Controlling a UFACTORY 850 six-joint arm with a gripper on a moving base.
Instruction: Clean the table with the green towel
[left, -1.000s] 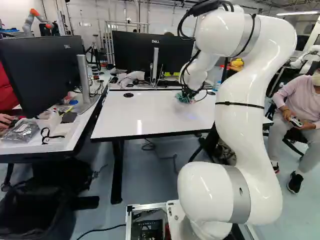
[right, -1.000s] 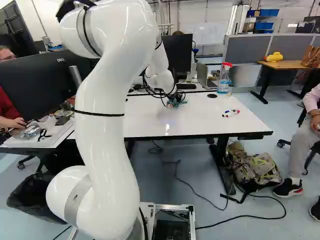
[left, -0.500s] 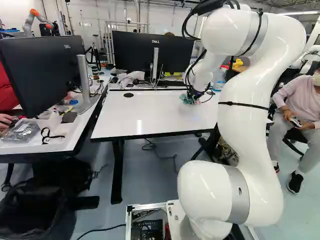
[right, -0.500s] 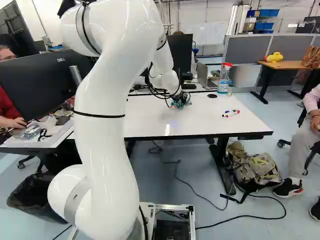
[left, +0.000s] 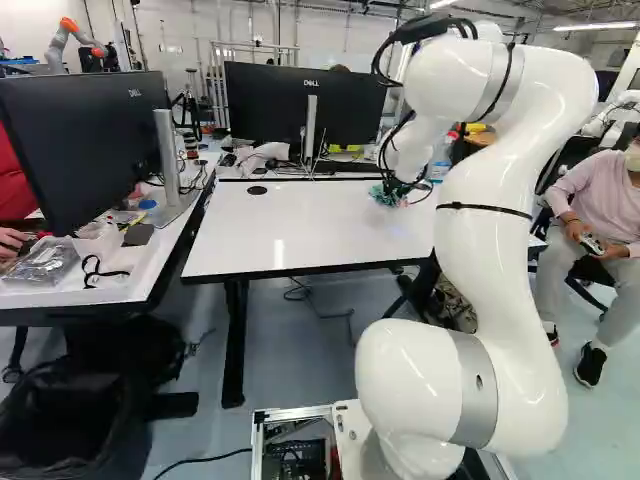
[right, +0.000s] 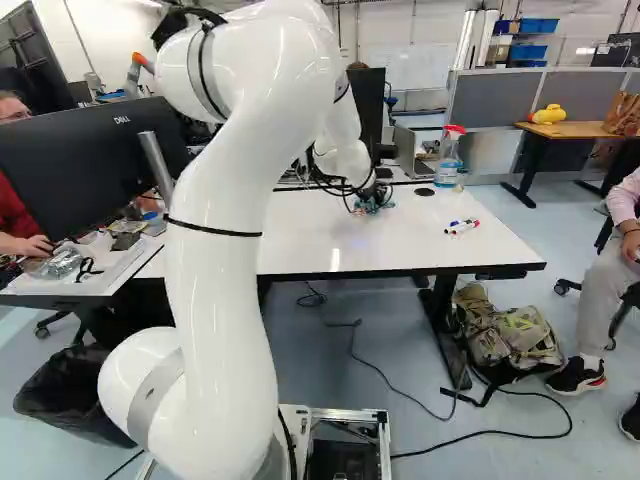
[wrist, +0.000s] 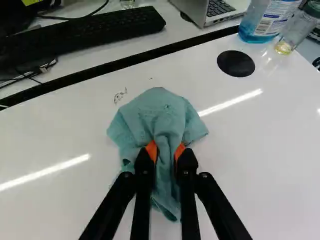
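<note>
Gripping the green towel (wrist: 155, 112) in your jaws, wipe the tabletop (wrist: 55, 132) firmly toward the dark marks (wrist: 119, 96) at eleven o'clock.

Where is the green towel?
The towel is on the white table, squeezed in the gripper. In the right base view, it is left of the markers, near the table's far edge.

Bright light fills the room; on the glossy table (wrist: 270, 165), one glare streak (wrist: 45, 172) lies beside the gripper (right: 378, 196), another ahead, off its other side.
</note>
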